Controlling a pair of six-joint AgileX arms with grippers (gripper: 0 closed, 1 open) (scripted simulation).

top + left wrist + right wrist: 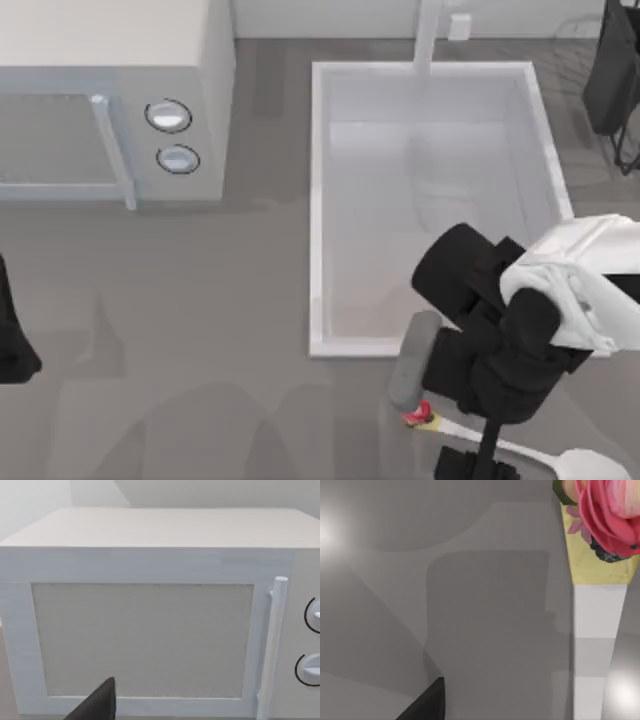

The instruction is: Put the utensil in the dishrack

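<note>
right tool [478,440] over utensil [520,452], handle partly hidden; dishrack [615,70] cut off

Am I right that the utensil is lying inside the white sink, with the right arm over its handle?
Not quite: the utensil lies on the grey counter just in front of the sink, not inside it, as the top view shows. The right arm is indeed over its handle.

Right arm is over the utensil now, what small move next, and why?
Probably lower the right gripper straight down onto the handle and close. The utensil lies flat on the counter below the sink, its red rose decoration close up in the right wrist view, and the dishrack is far off.
</note>
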